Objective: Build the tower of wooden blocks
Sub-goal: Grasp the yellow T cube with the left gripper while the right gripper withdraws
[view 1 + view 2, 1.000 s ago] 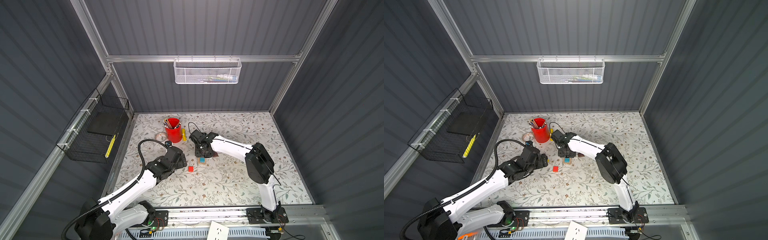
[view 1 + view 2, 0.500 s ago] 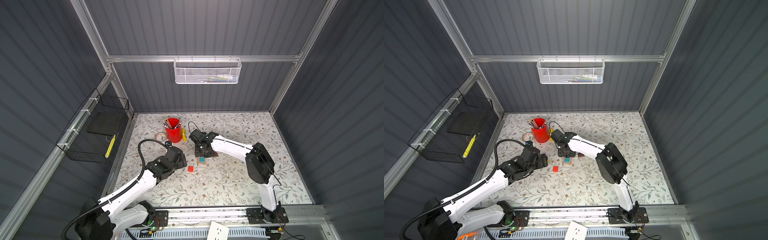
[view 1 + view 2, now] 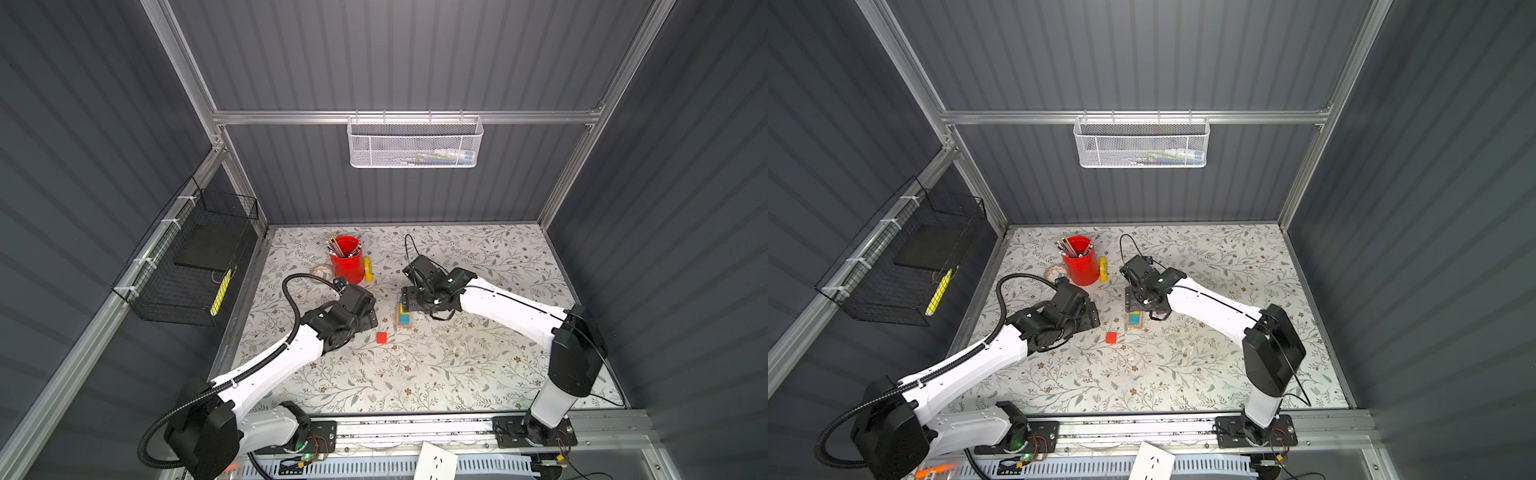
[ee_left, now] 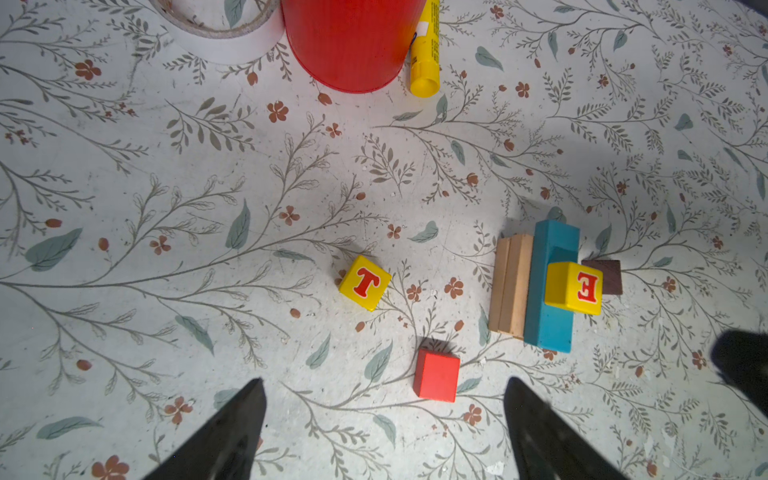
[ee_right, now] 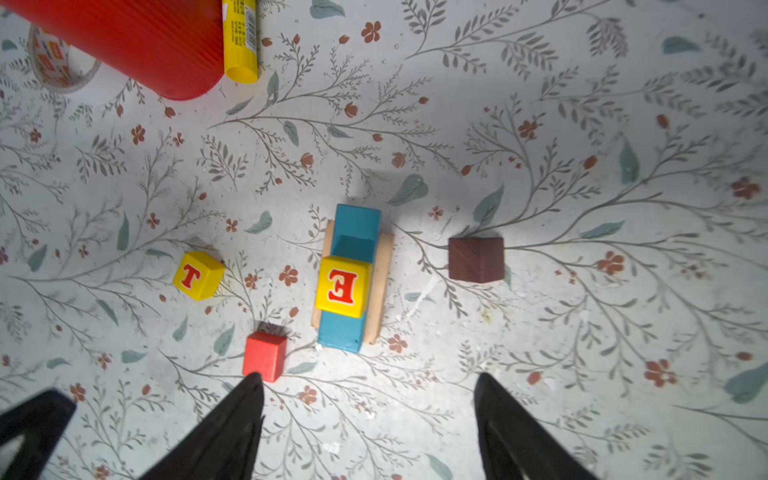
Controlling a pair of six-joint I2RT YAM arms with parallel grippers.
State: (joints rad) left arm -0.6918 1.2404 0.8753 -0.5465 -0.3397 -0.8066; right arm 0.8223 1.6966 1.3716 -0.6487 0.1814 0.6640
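The wood block tower stands mid-table: tan planks [image 5: 384, 282] at the bottom, a blue plank [image 5: 355, 224] across them and a yellow E cube [image 5: 343, 286] on top; in both top views it shows as a small stack [image 3: 404, 318] [image 3: 1134, 319]. My right gripper [image 5: 369, 376] hangs open just above it, holding nothing. Loose on the table lie a yellow T cube [image 5: 197, 275], a red cube [image 4: 436, 375] and a dark brown peaked piece [image 5: 475, 258]. My left gripper [image 4: 384, 380] is open and empty, close to the red cube [image 3: 381, 337].
A red pencil cup [image 3: 345, 266], a yellow tube stick [image 3: 367, 269] and a tape roll [image 3: 322, 272] sit behind the blocks. A black wire basket [image 3: 187, 270] hangs on the left wall. A white mesh basket [image 3: 413, 143] hangs on the back wall.
My right gripper's jaws have spread wide, and the E cube rests free on the blue plank. My right arm has risen; my left stays about where it was.
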